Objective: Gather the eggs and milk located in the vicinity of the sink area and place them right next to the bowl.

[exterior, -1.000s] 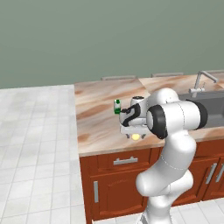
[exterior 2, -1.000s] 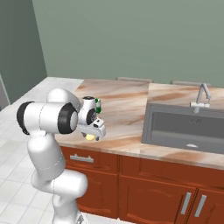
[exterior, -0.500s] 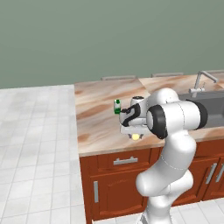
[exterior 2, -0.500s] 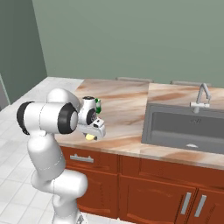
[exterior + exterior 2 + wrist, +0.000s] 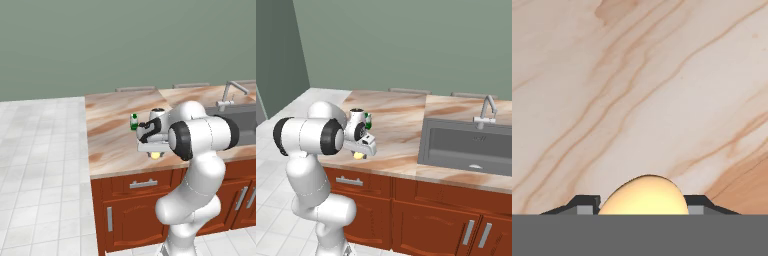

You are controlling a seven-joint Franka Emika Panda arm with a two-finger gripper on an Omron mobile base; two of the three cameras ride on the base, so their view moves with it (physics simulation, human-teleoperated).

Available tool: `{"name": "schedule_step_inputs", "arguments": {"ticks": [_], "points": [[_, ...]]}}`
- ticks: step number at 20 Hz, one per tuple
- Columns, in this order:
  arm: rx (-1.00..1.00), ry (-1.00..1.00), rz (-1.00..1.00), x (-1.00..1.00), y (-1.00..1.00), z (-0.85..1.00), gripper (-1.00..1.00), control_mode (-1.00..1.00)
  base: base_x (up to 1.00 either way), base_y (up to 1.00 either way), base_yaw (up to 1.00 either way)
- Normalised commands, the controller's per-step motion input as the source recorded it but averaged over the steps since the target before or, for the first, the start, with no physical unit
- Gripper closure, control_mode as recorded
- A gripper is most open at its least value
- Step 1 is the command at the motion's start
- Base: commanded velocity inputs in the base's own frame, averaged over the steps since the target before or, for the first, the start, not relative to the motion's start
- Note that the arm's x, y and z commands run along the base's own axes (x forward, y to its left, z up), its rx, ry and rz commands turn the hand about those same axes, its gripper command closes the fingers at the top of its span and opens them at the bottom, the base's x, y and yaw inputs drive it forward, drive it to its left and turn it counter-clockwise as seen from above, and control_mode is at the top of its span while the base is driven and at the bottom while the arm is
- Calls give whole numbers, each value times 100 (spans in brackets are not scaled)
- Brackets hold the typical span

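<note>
A yellowish-tan egg [image 5: 644, 196] sits between the two dark fingertips [image 5: 586, 204] in the hand view, touching both, with the marble counter below it. From the base views the same egg [image 5: 156, 155] [image 5: 359, 155] hangs under my gripper [image 5: 155, 152] [image 5: 359, 153], close over the counter near its front edge. The gripper is shut on it. A small white milk carton with a green top [image 5: 134, 121] [image 5: 367, 119] stands on the counter just behind the hand. The dark grey sink [image 5: 466, 145] [image 5: 239, 117] with its silver tap [image 5: 484, 112] lies to the right. The bowl is out of view.
The marble counter [image 5: 112, 135] [image 5: 396, 130] runs from the left end to the sink, over brown cabinets with drawers [image 5: 142, 184] [image 5: 351, 181]. White tiled floor [image 5: 40, 165] spreads to the left. A green wall stands behind.
The fingers have closed in on the egg. The arm has begun to lift slightly, and the base has stayed in place.
</note>
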Motion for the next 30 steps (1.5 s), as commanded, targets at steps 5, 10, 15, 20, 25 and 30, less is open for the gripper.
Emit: {"name": "schedule_step_inputs", "arguments": {"ticks": [5, 10, 15, 20, 25, 30], "points": [[1, 0, 0, -43, 0, 94, 100, -100, 0, 0, 0], [0, 0, 4, -28, 0, 100, 100, -100, 0, 0, 0], [0, 0, 6, -7, 0, 100, 100, -100, 0, 0, 0], [0, 0, 7, -5, -1, 78, 100, -100, 0, 0, 0], [0, 0, 1, -4, -1, 6, 100, -100, 0, 0, 0], [0, 0, 0, 0, 0, 0, 100, -100, 0, 0, 0]]}}
